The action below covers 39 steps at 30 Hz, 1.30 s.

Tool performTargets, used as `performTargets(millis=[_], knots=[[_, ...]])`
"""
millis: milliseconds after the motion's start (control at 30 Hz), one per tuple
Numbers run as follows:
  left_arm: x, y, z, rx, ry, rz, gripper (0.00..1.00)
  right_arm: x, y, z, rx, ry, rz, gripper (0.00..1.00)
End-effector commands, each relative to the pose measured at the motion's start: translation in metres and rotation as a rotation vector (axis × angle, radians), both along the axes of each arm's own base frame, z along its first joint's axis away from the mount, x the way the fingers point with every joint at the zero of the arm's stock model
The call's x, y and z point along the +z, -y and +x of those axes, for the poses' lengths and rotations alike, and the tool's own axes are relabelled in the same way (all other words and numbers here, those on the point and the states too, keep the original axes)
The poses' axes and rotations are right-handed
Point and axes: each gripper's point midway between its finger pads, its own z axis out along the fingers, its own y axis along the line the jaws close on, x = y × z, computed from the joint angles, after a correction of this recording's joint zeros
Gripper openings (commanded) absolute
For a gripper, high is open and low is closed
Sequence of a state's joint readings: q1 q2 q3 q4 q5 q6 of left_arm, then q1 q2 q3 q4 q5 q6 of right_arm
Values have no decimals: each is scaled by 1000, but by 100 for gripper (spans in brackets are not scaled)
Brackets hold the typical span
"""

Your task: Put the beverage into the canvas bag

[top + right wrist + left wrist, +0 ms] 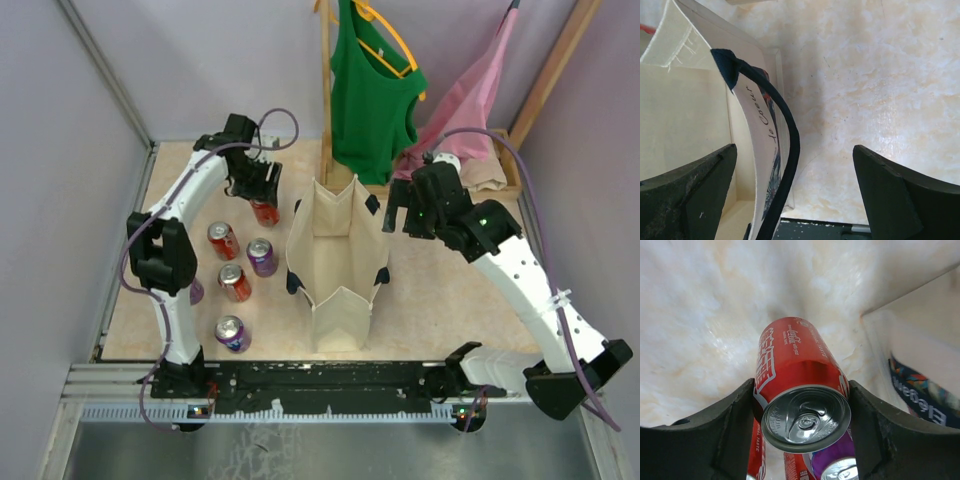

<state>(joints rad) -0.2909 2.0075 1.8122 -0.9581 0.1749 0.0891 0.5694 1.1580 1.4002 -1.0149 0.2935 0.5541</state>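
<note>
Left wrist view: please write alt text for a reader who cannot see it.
A red cola can sits between two dark jaws, its silver top toward the camera, a pale marbled table behind it. A purple can and red cans show below it, and the canvas bag stands at the right edge.

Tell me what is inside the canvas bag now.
Only bare beige lining shows inside the canvas bag; no can visible there. Its folded near wall hides part of the floor. The red can is outside, between the fingers of the left pincer.

White arms [190, 185], black joints [160, 255], apparently purple cables [281, 111].
</note>
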Motion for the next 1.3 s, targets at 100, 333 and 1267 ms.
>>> performTargets(millis=[100,333,1267], knots=[[178,26,27,-117,452,-184,0,6,-1,4,-13,42,19,99],[296,59,-19,-313,678,-440,0,0,-5,7,-3,36,24,99],[208,201,-163,-828,426,-399,0,-8,26,-9,-72,33,-30,99]])
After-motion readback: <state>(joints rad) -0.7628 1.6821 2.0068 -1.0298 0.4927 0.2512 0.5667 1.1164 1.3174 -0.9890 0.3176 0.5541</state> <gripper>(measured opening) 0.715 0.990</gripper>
